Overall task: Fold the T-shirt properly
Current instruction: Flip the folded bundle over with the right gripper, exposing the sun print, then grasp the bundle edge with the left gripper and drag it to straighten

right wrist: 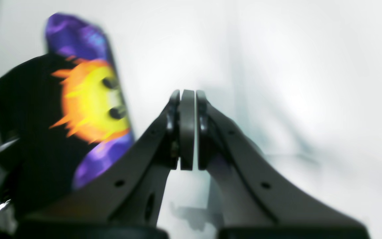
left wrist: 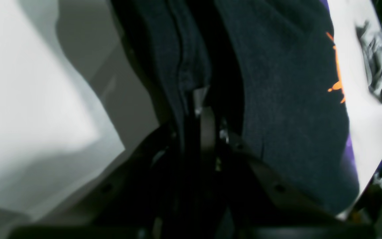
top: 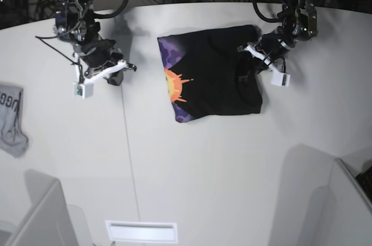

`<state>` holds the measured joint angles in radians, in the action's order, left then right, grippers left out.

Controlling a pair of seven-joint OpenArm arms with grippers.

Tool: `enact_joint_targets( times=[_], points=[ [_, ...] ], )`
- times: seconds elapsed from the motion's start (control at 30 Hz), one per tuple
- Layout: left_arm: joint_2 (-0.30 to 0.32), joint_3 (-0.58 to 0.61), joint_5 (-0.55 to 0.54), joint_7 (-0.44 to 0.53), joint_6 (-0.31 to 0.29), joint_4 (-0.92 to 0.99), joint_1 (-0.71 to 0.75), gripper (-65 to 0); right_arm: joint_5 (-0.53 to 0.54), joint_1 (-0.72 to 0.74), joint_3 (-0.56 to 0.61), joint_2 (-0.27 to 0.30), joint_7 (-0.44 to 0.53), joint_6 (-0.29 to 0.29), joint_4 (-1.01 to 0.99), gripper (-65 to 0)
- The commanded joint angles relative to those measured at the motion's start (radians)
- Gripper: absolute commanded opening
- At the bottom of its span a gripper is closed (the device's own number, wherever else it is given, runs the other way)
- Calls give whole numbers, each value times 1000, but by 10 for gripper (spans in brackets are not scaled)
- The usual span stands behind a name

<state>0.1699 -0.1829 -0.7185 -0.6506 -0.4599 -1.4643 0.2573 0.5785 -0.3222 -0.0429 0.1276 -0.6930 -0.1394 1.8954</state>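
1. I am working at a wide white table (top: 192,170), and the large black short-sleeved cloth T-shirt (top: 221,77) is lying toward its far side, partly folded, with the orange sun and purple cloud print showing along the edge nearest my right arm.
2. My left gripper (left wrist: 207,132) is sitting at the T-shirt's opposite edge, in the base view at the bunched cloth beside the sleeve.
3. In the left wrist view my left fingers (left wrist: 207,126) are standing close together with dark fabric pressed in on both sides of them, so they are pinching a fold of the T-shirt.
4. My right gripper (right wrist: 187,129) is hanging over bare table, well apart from the T-shirt, on the print side.
5. Its pads (right wrist: 187,129) are meeting face to face with nothing between them, so that hand is closed and empty.
6. The right wrist view is catching the sun and cloud print off to one side, blurred.
7. A small grey garment with dark lettering (top: 11,119) is lying at the table's edge on my right side, far from the T-shirt and from both hands.
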Motion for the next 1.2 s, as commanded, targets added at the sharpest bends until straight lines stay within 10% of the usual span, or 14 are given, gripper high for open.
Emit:
enact_joint_targets(
  times=[0.0,0.4,1.03,1.17],
  points=[
    [21,27,64,-44,11,-2,3,-650,13,-1,-12,2,22,8,17,-650],
    [240,398,132,-44,11,-5,-126,-650,15,-71,-183,-65,20,8,17,-650],
    [415,986,136,-38,5,1,-553,-650,15,-162,-248,-102,23,8,17,-650],
    [409,1118,279,-38,5,-6,-654,-650,15,-177,-305,-158,23,8,17,-650]
  ],
)
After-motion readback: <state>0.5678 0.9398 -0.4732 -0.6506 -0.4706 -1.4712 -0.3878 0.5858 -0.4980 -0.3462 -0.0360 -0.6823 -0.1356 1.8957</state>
